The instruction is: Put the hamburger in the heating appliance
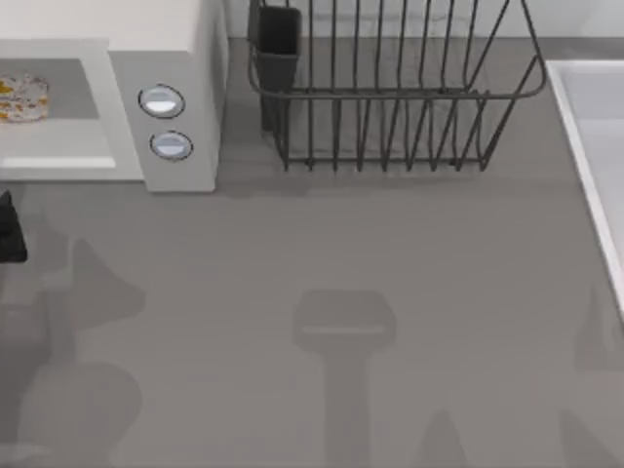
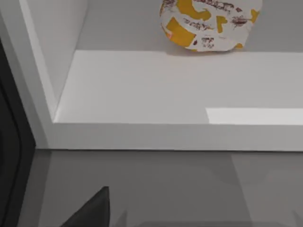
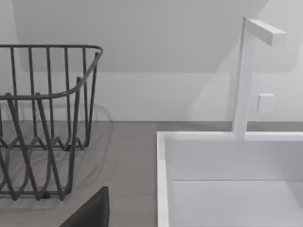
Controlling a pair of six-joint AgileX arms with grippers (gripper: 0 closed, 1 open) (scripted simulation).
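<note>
Hamburger [image 1: 21, 98] sits inside the microwave [image 1: 185, 58] cavity, on the grey floor at the top view's far left edge, back fr. the front opening. Left wrist view has it [image 2: 208, 23] resting on the cavity floor w/ white wrapper & orange-yellow marks facing out, well behind the white front sill; nothing touching it. Microwave stands at the table's back left, two round knobs [image 1: 164, 101] stacked on its panel.

Left arm [image 1: 10, 229] is a dark bit at the left edge, in front of the microwave, apart fr. the burger. Can't tell if those fingers are apart or together; same for my right ones.

Black wire dish rack [image 1: 390, 88] is at back centre, just right of the microwave. White sink [image 3: 227, 179] w/ faucet [image 3: 248, 75] at the right edge.
</note>
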